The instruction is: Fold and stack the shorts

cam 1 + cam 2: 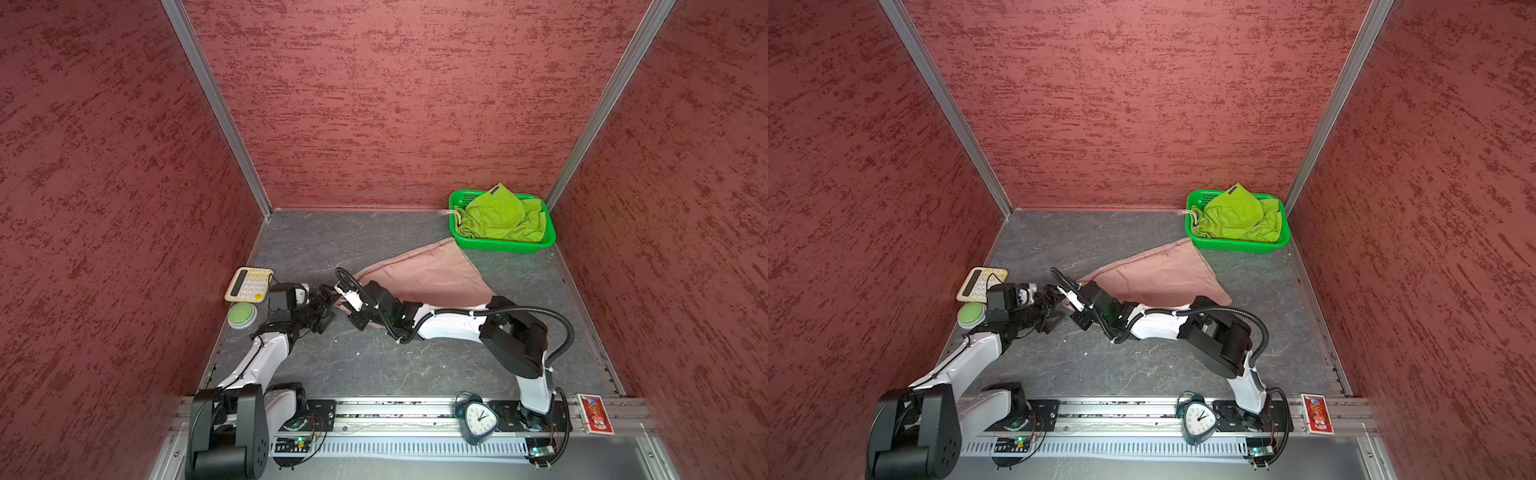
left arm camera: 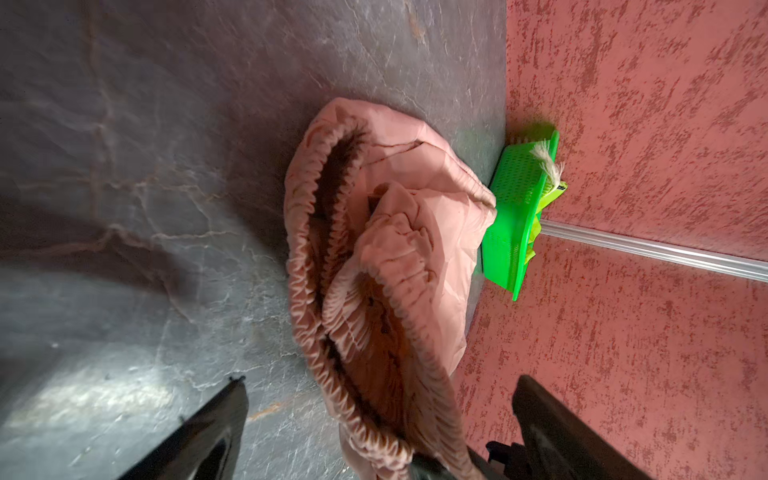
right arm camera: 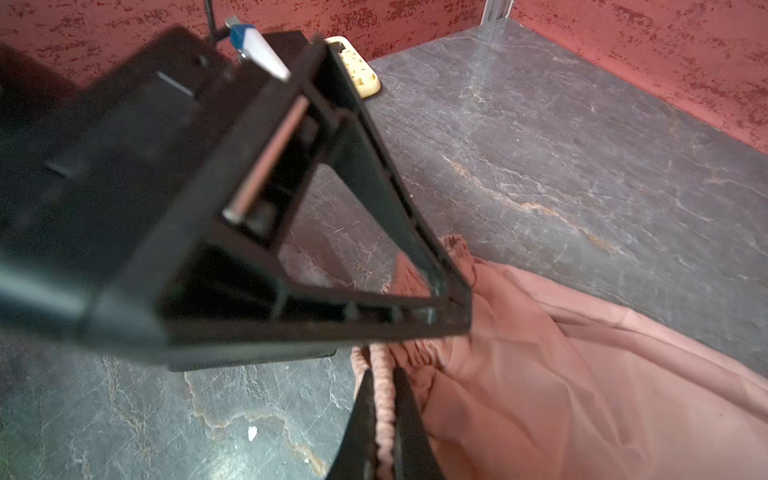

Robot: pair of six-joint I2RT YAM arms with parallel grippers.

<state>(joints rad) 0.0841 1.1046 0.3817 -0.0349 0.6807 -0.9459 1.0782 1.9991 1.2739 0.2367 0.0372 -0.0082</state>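
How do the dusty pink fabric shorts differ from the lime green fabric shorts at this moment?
The dusty pink fabric shorts lie mostly spread on the grey table; the lime green fabric shorts sit bunched in the green plastic basket. The right gripper pinches the pink pair's waistband; nothing touches the green pair. Neither is folded yet.

Red walls (image 1: 374,104), grey marbled floor (image 1: 353,374)

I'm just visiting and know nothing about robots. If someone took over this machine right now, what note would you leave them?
Right tool: shut on the pink shorts at the elastic waistband; the rest lies on the table.
Left tool: open, fingers either side of that waistband, not gripping.
Lime green shorts: bunched in the green basket, far right corner.
Done: nothing folded or stacked.
Left: fold both pairs, stack them.
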